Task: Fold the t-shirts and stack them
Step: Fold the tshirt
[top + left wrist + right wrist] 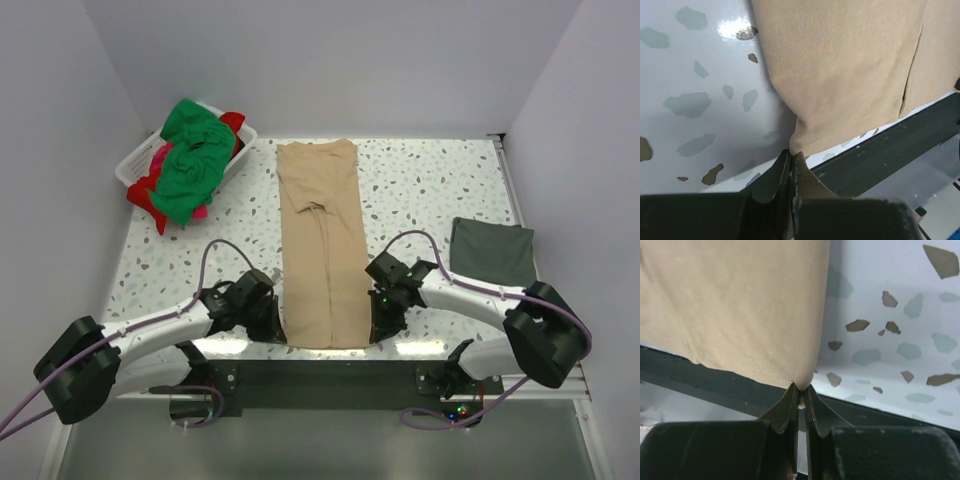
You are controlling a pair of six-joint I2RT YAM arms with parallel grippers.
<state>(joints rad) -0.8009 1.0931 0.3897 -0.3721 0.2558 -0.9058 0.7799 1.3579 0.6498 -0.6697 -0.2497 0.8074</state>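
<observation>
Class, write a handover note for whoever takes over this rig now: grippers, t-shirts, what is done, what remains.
Fingers: left gripper shut on the tan t-shirt at its near left corner, right gripper at its near right corner.
Tan lies mid-table as a long strip.
Done: grey t-shirt folded, at the right.
To do: cross-fold tan, stack; green t-shirt, red t-shirt and pink t-shirt heaped in the basket.
</observation>
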